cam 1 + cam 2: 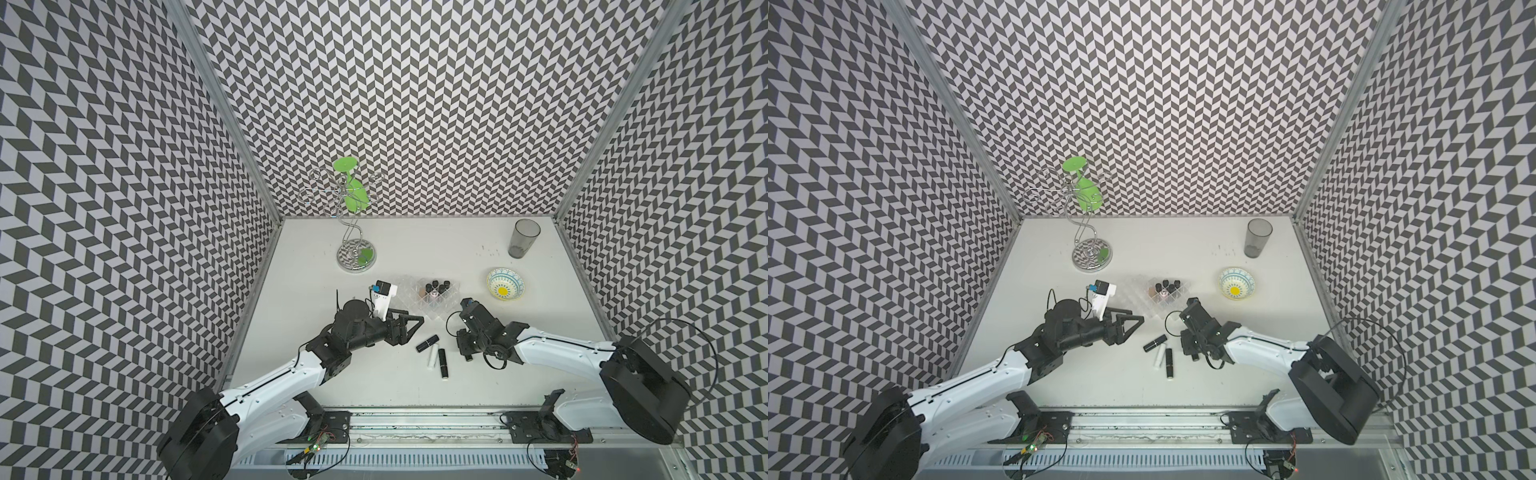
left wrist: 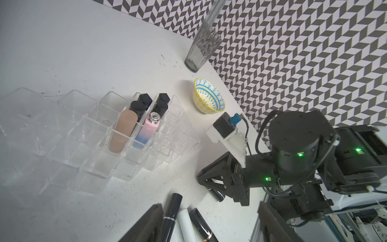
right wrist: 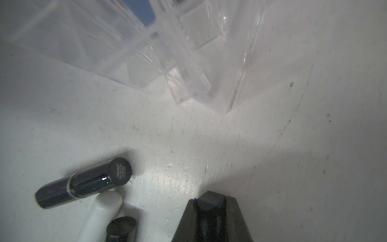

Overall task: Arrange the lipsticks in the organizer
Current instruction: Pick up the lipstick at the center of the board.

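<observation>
Left wrist view has six lipsticks standing in the clear acrylic stepped organizer (image 2: 90, 165): four black tubes (image 2: 160, 106), a tan tube (image 2: 123, 130) and a pink-to-blue tube (image 2: 146, 130). Two glossy black lipsticks (image 2: 172, 211) and a white lipstick (image 2: 185, 222) lie loose on the white table (image 2: 62, 52) nearby. The right claw (image 3: 210, 204) pinches another black lipstick (image 2: 216, 193); the left claw (image 1: 414, 316) hangs spread near the loose ones.

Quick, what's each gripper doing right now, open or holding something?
Left gripper: open, holding nothing.
Right gripper: shut on a black lipstick.
</observation>
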Controlling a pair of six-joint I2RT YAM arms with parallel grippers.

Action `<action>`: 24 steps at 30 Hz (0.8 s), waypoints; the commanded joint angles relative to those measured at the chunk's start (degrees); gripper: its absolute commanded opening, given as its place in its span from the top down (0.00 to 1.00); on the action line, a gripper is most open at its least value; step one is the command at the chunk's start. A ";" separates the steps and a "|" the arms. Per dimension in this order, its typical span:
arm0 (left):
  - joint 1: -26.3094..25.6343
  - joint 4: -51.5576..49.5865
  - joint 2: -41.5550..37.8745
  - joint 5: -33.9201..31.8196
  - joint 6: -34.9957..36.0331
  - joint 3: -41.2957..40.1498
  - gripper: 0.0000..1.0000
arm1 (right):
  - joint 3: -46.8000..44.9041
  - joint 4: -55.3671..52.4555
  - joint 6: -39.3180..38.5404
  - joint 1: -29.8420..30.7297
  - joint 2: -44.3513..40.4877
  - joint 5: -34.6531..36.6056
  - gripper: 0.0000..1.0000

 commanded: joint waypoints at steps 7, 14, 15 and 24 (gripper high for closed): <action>-2.53 25.60 -6.89 11.51 -6.63 -11.79 0.23 | -5.58 12.31 -0.09 0.28 -24.96 -14.38 0.93; -5.69 19.51 -13.21 4.62 -2.49 -12.76 0.21 | -6.15 21.98 -0.27 0.28 -39.20 -16.51 0.91; -5.68 19.13 -13.83 3.53 -2.22 -13.16 0.21 | -6.80 24.28 -0.26 0.28 -39.86 -15.80 0.91; -5.57 28.93 -11.79 0.16 -1.79 -17.45 0.16 | -11.44 42.84 -0.03 0.70 -36.20 -16.89 0.92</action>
